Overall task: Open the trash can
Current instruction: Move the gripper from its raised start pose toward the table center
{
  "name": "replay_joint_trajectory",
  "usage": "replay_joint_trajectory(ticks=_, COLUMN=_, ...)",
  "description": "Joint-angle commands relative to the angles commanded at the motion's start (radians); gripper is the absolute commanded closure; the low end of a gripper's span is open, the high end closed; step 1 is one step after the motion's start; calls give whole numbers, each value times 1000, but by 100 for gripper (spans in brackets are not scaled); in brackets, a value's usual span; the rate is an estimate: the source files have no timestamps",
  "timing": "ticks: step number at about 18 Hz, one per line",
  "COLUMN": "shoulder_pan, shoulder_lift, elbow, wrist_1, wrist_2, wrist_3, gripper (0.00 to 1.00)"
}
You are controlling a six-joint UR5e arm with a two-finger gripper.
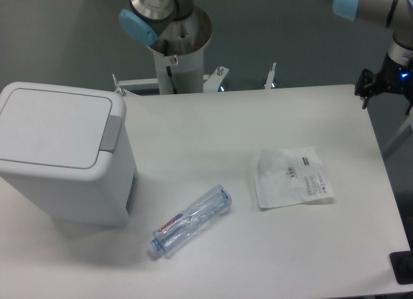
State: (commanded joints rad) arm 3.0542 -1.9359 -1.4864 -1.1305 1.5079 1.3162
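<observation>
The trash can (64, 163) is a large white boxy bin standing at the left side of the table. Its flat lid (55, 121) lies shut, and the grey push tab (113, 132) sits on the lid's right edge. My gripper (386, 95) hangs at the far right corner of the table, far from the bin. It is partly cut off by the frame edge. Its two dark fingers stand apart with nothing between them.
A clear plastic bottle (191, 220) lies on its side at the table's front middle. A flat plastic packet (293, 176) lies to the right of centre. The metal robot base (174, 47) stands behind the table's far edge. A dark object (403, 267) sits at the front right corner.
</observation>
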Motion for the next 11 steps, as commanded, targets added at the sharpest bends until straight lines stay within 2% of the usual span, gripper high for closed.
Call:
replay_joint_trajectory(ticks=3, shoulder_pan=0, shoulder_lift=2, elbow=-2, wrist_1=-5, wrist_2=0, wrist_3=-2, gripper=0)
replay_joint_trajectory(ticks=5, shoulder_pan=-5, shoulder_lift=3, elbow=3, wrist_1=-31, wrist_2=-2, wrist_3=-8, gripper=0)
replay_joint_trajectory(ticks=7, shoulder_pan=-8, shoulder_lift=29, elbow=-3, wrist_1=-57, wrist_2=-6, wrist_3=-29, gripper=0)
replay_joint_trajectory(ticks=11, shoulder_pan=-61, shoulder_lift=80, elbow=-8, wrist_1=-58, wrist_2=-17, wrist_3=-203, gripper=0)
